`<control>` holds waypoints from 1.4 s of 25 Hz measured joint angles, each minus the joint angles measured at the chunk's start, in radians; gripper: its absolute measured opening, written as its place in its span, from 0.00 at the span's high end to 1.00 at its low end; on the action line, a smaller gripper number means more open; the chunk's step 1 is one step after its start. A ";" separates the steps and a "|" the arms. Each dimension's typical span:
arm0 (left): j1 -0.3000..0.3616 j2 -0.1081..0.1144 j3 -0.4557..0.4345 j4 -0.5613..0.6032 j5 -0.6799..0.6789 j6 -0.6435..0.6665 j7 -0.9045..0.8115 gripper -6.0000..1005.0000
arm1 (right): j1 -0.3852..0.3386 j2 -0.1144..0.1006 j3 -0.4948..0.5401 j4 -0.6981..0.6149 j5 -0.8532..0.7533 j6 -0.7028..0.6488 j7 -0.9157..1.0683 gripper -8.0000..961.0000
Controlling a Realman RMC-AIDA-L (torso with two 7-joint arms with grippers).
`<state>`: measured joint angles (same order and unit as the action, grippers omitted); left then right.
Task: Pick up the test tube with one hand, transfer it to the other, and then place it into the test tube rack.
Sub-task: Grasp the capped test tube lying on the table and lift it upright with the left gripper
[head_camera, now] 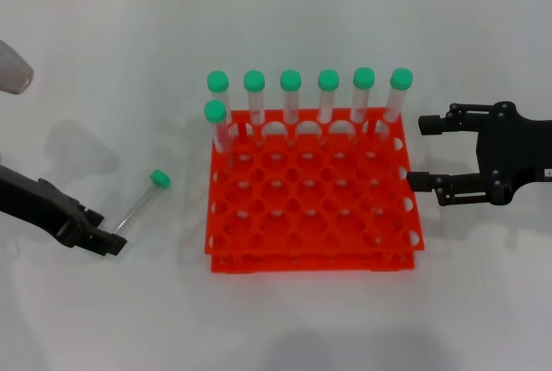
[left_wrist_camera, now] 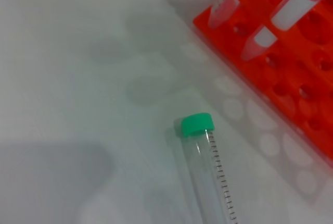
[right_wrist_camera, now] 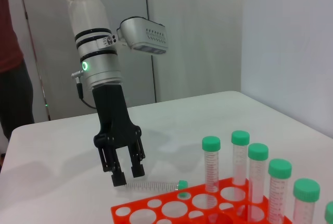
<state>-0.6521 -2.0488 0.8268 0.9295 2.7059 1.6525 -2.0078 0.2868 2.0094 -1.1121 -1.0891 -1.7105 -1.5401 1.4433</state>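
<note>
The slim clear green-capped test tube (head_camera: 143, 202) lies on the white table (head_camera: 103, 78) left of the orange-red square rack (head_camera: 310, 191); the black left gripper (right_wrist_camera: 125, 174), fingers spread, straddles its bottom end; the black right gripper (head_camera: 421, 154) hovers spread beside the rack.

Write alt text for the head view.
A green-capped test tube lies flat on a white table, its bottom end at the tip of the left gripper. Beside it stands an orange-red rack holding seven upright green-capped tubes, with the open right gripper waiting at its far side.
</note>
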 joint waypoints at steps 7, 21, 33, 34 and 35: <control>-0.001 0.001 0.004 -0.003 0.000 -0.009 0.001 0.41 | 0.000 0.000 0.001 0.000 0.000 0.000 0.000 0.20; -0.001 -0.001 0.011 -0.005 0.018 -0.013 0.002 0.44 | -0.001 0.000 0.000 0.000 0.000 0.005 -0.001 0.20; -0.003 -0.002 0.011 -0.005 0.019 -0.013 0.006 0.48 | -0.002 0.000 0.002 0.000 0.000 0.006 -0.007 0.20; -0.003 -0.001 0.011 -0.005 0.019 -0.013 0.006 0.48 | -0.002 0.000 0.002 0.000 0.000 0.006 -0.008 0.20; -0.003 -0.001 0.011 -0.005 0.019 -0.013 0.006 0.48 | -0.002 0.000 0.002 0.001 0.000 0.006 -0.008 0.20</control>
<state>-0.6551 -2.0501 0.8376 0.9250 2.7244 1.6394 -2.0021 0.2852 2.0095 -1.1102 -1.0885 -1.7104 -1.5340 1.4357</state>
